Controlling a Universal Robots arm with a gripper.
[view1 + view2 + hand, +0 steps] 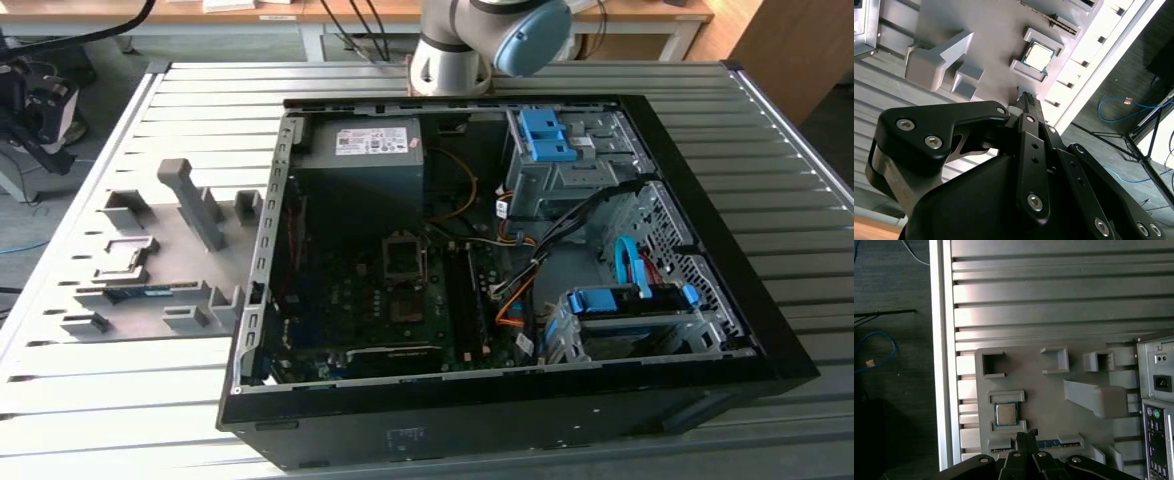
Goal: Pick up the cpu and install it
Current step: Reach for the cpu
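Slatted metal bench point(747, 100) noted, carrying an open computer case point(467, 432) and, at the exterior view's left of it, a grey holder tray point(1049, 400). Arm point(474, 40) seen mounted at the far edge of the bench. Claw point(1026, 435) seen in both wrist views above the tray, closed with nothing gripped, and clear of every part. Black socket frame point(404, 258) seen low on the board inside the case, with cables close by; whether it stands open cannot be told. Memory stick point(1049, 443) seen in its slot just beside the chip's pocket. The cpu point(1005, 414) is seated flat in a raised square pocket of the tray, metal face up, untouched. Risks judged as follows. If the claw is lowered while closed, the chip face would be pressed rather than grasped. The chip is thin and sits low between pocket walls, so the pads may be fouled on the walls or a shallow grip may be taken, and the chip tilted or dropped on lifting. With the stick so near, a small offset could bring the wrong part under the pads. Later, the case wall and cables could be struck, and a chip carried skewed could be seated crooked in the socket.
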